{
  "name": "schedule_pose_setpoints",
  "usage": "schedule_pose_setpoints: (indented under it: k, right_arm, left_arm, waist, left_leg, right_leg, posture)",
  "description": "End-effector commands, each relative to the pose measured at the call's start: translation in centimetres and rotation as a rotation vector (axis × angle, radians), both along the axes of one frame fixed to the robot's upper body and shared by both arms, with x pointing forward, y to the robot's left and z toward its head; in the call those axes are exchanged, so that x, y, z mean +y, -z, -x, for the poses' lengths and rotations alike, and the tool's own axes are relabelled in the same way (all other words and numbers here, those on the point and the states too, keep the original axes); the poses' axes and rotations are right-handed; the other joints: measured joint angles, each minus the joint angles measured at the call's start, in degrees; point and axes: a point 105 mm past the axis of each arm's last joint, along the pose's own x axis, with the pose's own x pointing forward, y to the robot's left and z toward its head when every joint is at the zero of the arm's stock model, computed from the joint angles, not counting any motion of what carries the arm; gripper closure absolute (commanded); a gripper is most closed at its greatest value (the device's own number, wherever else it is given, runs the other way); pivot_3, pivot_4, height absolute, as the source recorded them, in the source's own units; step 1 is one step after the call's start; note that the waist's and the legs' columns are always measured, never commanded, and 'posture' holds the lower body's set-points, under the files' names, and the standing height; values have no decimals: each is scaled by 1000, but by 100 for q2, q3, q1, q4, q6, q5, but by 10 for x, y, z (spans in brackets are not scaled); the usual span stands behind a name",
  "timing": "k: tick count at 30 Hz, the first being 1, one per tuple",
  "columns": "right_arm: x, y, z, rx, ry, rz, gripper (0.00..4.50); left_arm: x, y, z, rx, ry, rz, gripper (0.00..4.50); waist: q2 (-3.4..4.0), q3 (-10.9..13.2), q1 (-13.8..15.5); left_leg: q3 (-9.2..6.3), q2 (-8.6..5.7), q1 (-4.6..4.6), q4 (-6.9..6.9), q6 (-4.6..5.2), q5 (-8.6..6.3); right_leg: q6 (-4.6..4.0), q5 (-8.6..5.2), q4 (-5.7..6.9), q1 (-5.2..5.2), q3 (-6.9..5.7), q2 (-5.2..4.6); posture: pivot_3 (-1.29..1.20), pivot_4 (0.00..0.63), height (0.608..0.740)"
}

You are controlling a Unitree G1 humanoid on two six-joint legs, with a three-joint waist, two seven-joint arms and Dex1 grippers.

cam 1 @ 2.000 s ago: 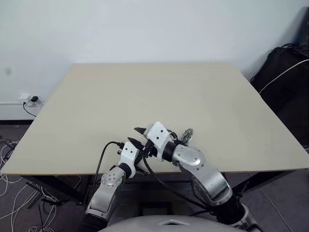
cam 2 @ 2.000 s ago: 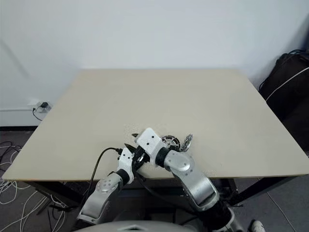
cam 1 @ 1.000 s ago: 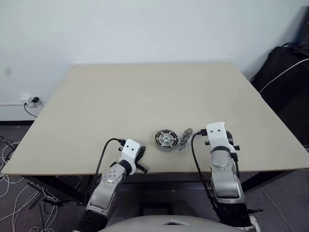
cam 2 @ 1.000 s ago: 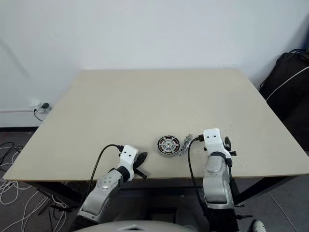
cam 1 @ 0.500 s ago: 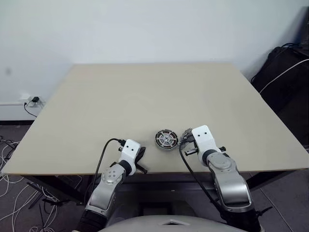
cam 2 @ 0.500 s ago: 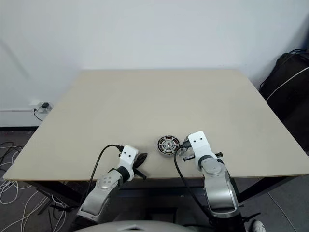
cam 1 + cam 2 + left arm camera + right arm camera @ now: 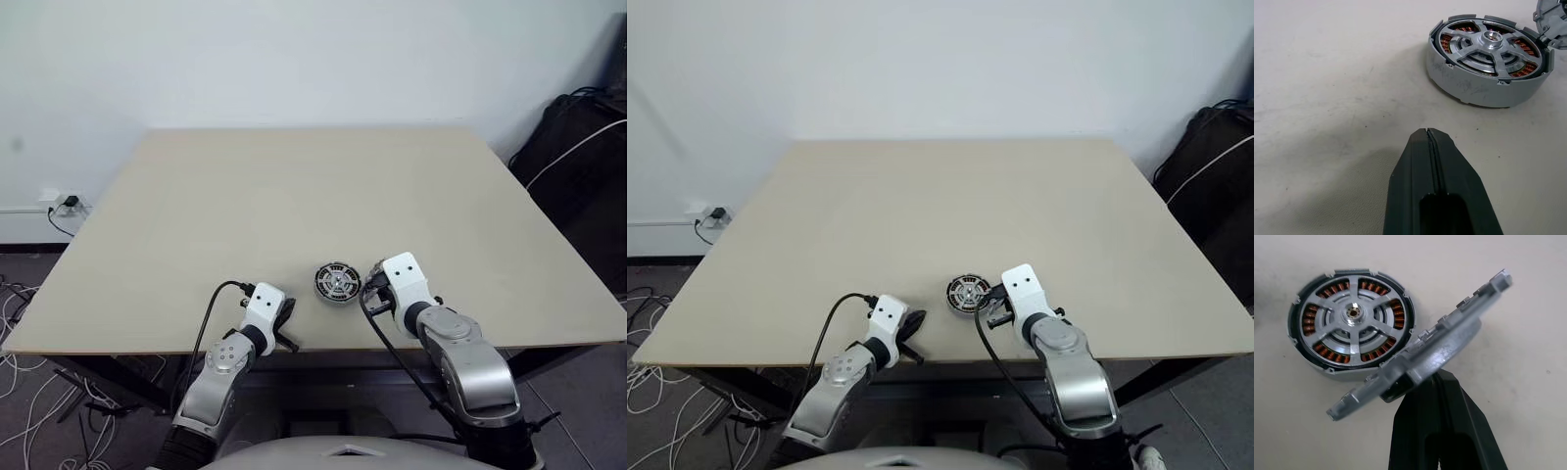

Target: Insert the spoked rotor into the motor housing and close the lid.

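Big beige rectangular desk (image 7: 294,196) takes up the middle of the frame, plain white wall (image 7: 294,59) behind it. Black bag (image 7: 578,147) with a white cable at the right edge. White wall socket (image 7: 61,201) at the left, tangled pale cables (image 7: 29,411) on the floor lower left.

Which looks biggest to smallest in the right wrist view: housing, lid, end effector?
1. Black right end effector, nearest the camera.
2. Tilted silver-grey metal lid and round copper-coiled motor housing look alike; unranked.
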Motion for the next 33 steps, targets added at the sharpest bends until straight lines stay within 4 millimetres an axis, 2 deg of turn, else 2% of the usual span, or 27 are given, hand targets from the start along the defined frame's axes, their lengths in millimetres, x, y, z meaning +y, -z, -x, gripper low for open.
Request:
schedule_pose_setpoints:
  k: [1,21,27,33]
  right_arm:
    - [6,-15,-9,-75,-16,-26,4446]
    - [46,-11,-27,-72,-123,-124,4446]
    - [66,-33,-9,-120,-308,-278,4446]
    - [65,-34,-2,-111,-371,-285,4446]
  left_arm:
    - [-1,-9,-3,-35,4,11,4500]
    - [0,-9,-3,-34,-2,7,4500]
    - [1,-9,-3,-32,-7,6,4500]
    - [1,-9,-3,-32,-2,4,4500]
  waist:
    - [0,0,-1]
    - [-2,2,-33]
    - [-4,3,-30]
    - [-17,12,-15]
  left_leg:
    - [0,0,0,0,0,0]
    - [1,1,1,0,0,0]
    - [0,0,0,0,1,-1]
    - [-1,0,-1,0,2,-1]
  right_leg:
    - [0,0,0,0,0,0]
    - [-1,1,1,-2,0,3]
    - [0,1,-1,-1,0,2]
    - [0,1,-3,2,-3,0]
  posture:
    - [0,0,740]
    - [0,0,740]
    - [0,0,740]
    - [0,0,740]
